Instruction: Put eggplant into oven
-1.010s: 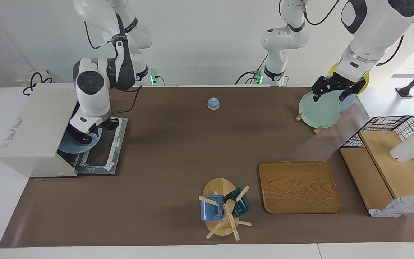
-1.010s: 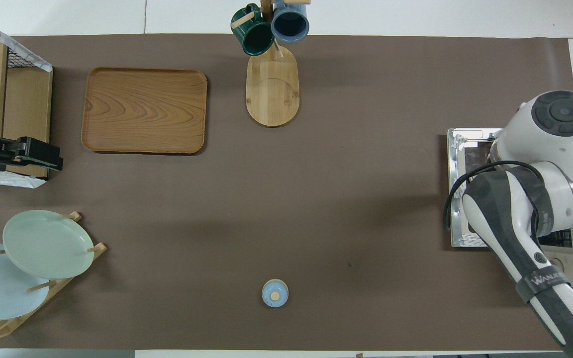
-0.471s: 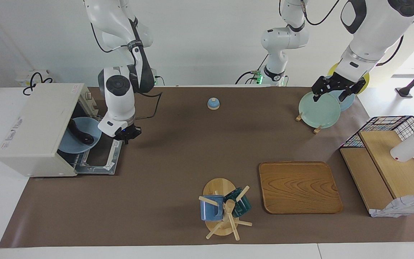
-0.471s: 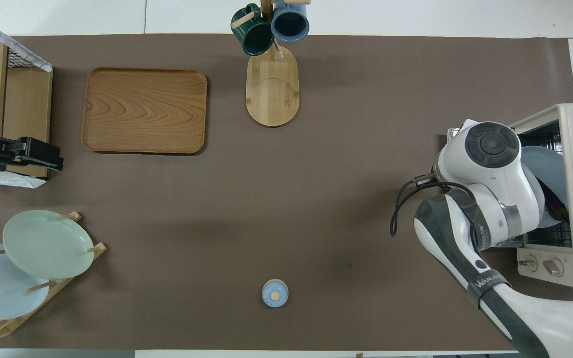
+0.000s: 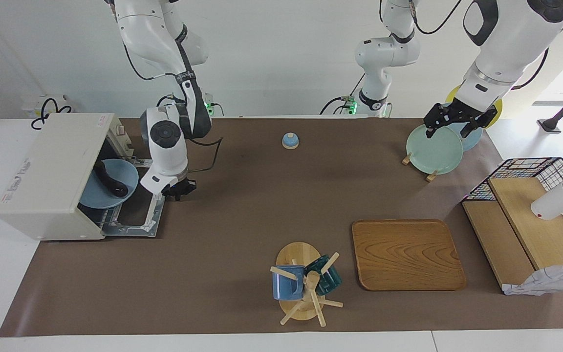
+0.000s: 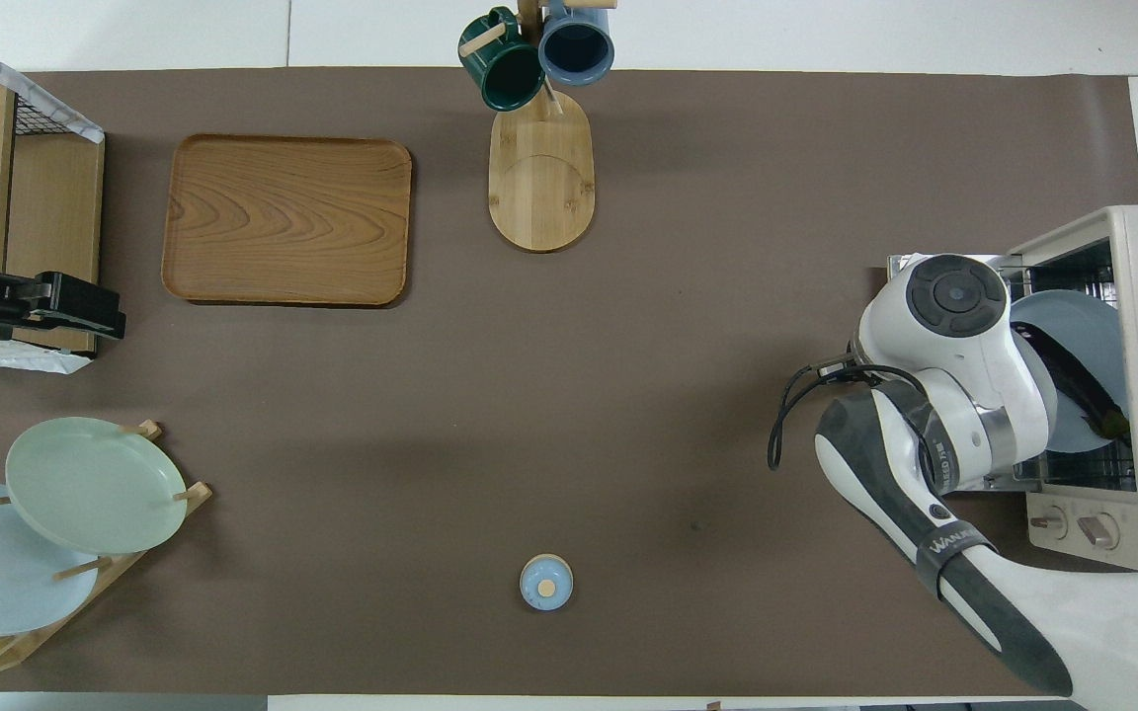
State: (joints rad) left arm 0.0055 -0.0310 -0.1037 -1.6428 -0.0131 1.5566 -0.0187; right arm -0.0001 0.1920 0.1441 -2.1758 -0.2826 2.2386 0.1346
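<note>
While the right gripper (image 5: 180, 188) hangs low just in front of the oven (image 5: 49, 176), over the edge of its dropped door (image 5: 140, 208), it carries nothing, and whether its fingers are apart or together I cannot tell from here. Look inside the oven: the eggplant (image 5: 109, 180) lies on a blue plate (image 5: 115, 188) that sits on the rack, part of the plate reaching out past the mouth. The overhead view agrees, the eggplant (image 6: 1073, 380) dark across the plate (image 6: 1073, 336) under the oven's roof. So the main job looks done. What may be left is pushing the plate fully in and closing the door. Well away from the oven, at the left arm's end of the table, the left gripper (image 5: 452, 128) waits with fingers spread high over the table between the wooden shelf and the plate rack.
</note>
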